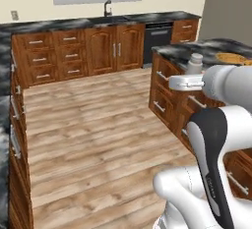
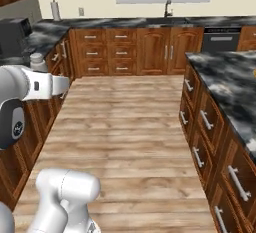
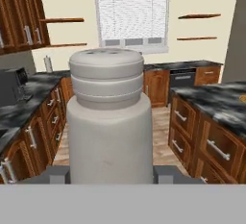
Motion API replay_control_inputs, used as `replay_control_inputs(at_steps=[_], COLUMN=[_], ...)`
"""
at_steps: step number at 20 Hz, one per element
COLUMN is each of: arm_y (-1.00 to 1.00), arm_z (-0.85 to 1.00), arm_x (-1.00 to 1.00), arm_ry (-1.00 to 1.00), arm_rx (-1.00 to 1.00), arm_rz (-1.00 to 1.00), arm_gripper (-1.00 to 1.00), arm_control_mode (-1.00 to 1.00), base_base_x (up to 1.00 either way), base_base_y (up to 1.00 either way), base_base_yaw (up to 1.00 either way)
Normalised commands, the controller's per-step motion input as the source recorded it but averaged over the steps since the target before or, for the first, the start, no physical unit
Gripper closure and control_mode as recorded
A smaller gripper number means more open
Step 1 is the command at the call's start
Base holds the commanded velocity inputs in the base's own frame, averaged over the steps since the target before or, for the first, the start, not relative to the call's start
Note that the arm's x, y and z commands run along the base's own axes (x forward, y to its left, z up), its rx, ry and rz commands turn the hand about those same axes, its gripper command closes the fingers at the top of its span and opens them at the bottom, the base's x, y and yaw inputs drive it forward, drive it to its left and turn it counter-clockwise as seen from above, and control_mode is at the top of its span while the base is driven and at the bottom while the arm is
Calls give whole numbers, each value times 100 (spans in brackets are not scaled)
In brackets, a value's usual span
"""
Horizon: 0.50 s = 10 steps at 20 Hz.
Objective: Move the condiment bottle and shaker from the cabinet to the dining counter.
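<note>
Dining worktop [image 1: 216, 48]: black-and-grey marbled stone on a brown drawer base, right of the wood floor [image 1: 93, 134]. A flat golden-orange round item [image 1: 231, 57] lies on it in the left base view.

Shaker [image 3: 109, 122]: pale grey-white cylinder with a ridged, rounded cap with small holes on top. It stands upright between the 2 end effector [image 3: 110, 174] fingers, which are part-open and closed on its lower body, carried in the air. Left base view shows its cap [image 1: 196, 62] above the wrist.
</note>
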Motion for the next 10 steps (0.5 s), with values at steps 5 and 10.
replay_control_inputs(at_steps=[5,10], arm_y=[0,0], arm_z=[0,0], arm_x=[0,0], arm_ry=[0,0], arm_rx=[0,0], arm_rz=[0,0], arm_gripper=[100,100], arm_control_mode=[100,100], base_base_x=[14,5], base_base_y=[0,0], base_base_yaw=[-46,-42])
